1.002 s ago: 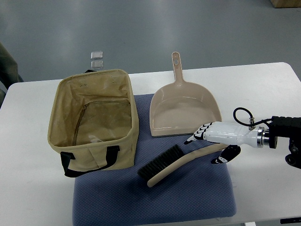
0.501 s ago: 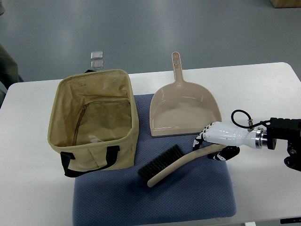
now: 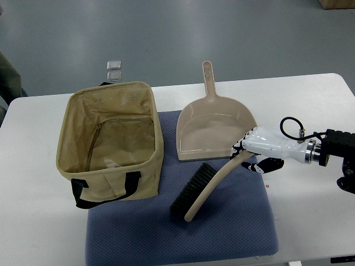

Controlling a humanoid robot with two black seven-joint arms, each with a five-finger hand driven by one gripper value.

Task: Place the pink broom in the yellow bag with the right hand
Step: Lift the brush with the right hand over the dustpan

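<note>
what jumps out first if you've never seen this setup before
The white right hand at the right, clamped on the handle end of the pink broom, whose dark bristles point down-left over the blue mat. Left of it the open yellow bag with black straps fills the table's left half. Between them, behind the broom, a pink dustpan lies with its handle pointing away from the robot.

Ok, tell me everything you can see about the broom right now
The broom is a small hand brush with a curved, pinkish-beige, plastic-looking handle and dark bristles along its lower-left end. It lies across the blue mat, its bristle end pointing away from the dustpan. The right hand is closed around the handle's upper end, beside the dustpan's front edge. The yellow bag stands left of it, not touching.
</note>
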